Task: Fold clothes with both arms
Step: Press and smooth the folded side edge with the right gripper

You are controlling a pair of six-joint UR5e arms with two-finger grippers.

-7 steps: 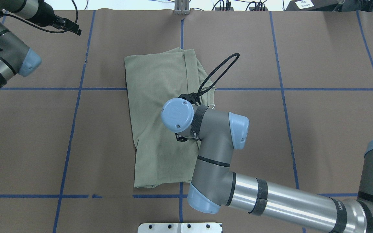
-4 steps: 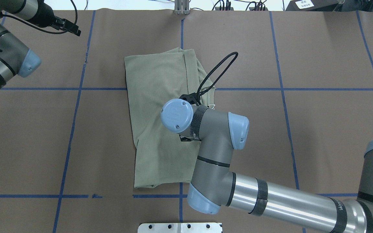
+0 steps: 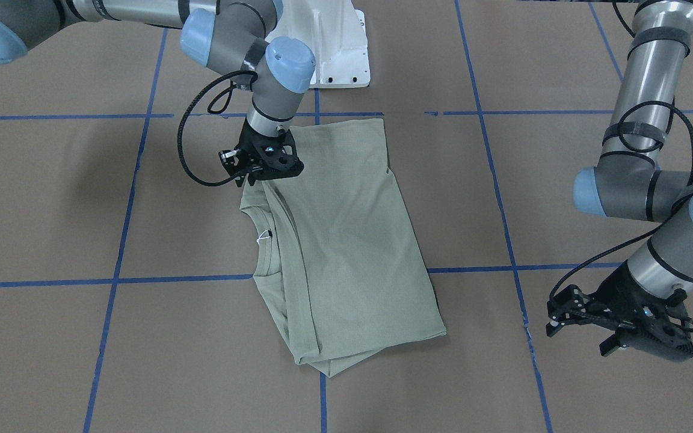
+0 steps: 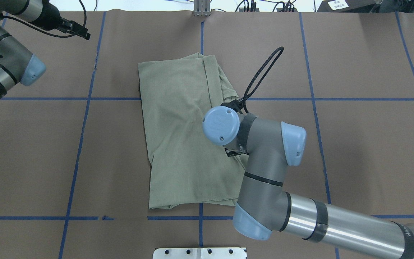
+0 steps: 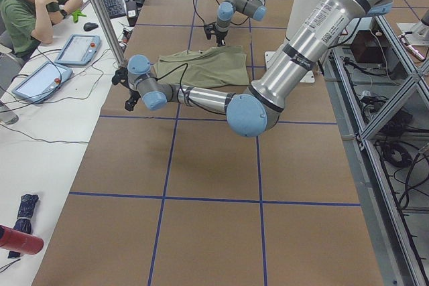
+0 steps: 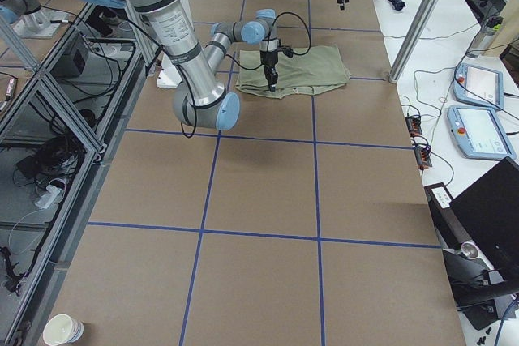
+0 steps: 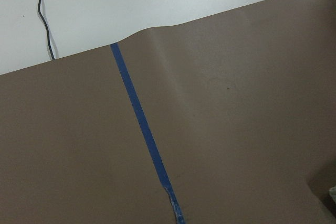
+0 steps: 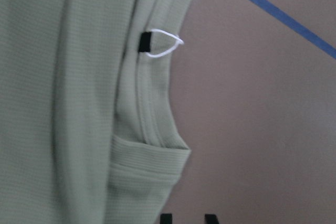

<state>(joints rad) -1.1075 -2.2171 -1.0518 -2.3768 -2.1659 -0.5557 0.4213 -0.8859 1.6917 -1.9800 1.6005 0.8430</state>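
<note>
The pale green shirt (image 4: 178, 136) lies folded into a long rectangle at the table's middle. Its neckline with the white tag string (image 8: 164, 43) is on the robot's right side (image 3: 262, 237). My right gripper (image 3: 251, 179) hangs just above the shirt's edge near the neckline. Its two fingertips (image 8: 166, 217) stand slightly apart, open, and brown table shows between them. In the overhead view the wrist (image 4: 222, 126) hides that gripper. My left gripper (image 3: 584, 331) hovers open and holds nothing over bare table at the far left (image 4: 83, 33), well away from the shirt.
Blue tape lines (image 4: 84, 118) divide the brown table cover. The white pedestal base (image 3: 337, 54) stands at the robot's side of the table. A person (image 5: 30, 5) sits at a side desk with tablets (image 5: 77, 48) beyond the far side, opposite the robot.
My right arm's wrist has shifted toward the robot's right, from over the shirt's middle to its neckline edge. The shirt and the left arm have stayed put.
</note>
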